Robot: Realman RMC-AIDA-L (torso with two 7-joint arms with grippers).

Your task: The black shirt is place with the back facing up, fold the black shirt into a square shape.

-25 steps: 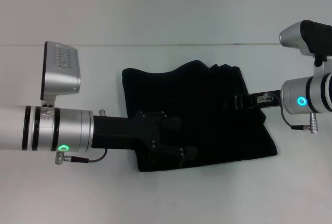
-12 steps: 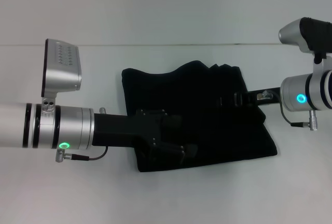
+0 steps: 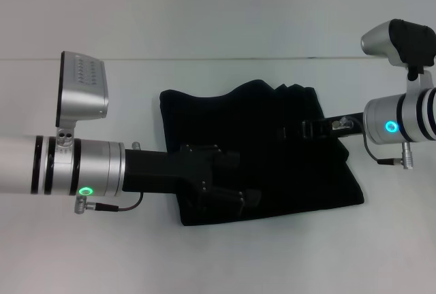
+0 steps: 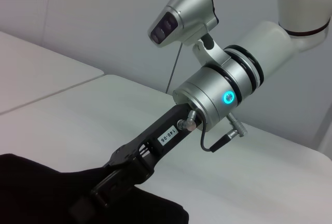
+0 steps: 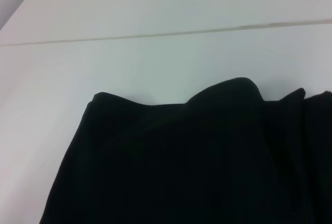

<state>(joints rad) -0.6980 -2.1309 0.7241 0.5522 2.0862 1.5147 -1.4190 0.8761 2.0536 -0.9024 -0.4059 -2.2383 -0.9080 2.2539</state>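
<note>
In your head view, the black shirt [image 3: 262,154] lies folded into a rough block in the middle of the white table [image 3: 218,260]. Its far edge is wavy and stepped, and its near right corner runs out to a point. Your left gripper [image 3: 228,188] reaches in from the left and sits over the shirt's near left part. Black fingers against black cloth leave you unable to tell whether it is parted, clenched or grasping fabric. Your right gripper [image 3: 293,131] reaches in from the right and sits over the shirt's right-centre area, above the cloth's right edge. Here too you cannot tell whether the fingers are parted or closed. The left arm shows a green ring light, the right arm a blue one.

In your left wrist view, the right gripper [image 4: 104,190] comes down at a slant, and its tip meets the dark mound of the shirt [image 4: 41,193]. The fingertips merge with the fabric, so the grip cannot be judged. The table [image 4: 270,182] lies bare beyond the cloth.

In your right wrist view, the shirt [image 5: 197,167] fills the nearer part of the picture, its far edge humped in two places. The table [image 5: 155,58] stretches beyond it, with a thin seam line crossing the surface. No fingers appear in this view.
</note>
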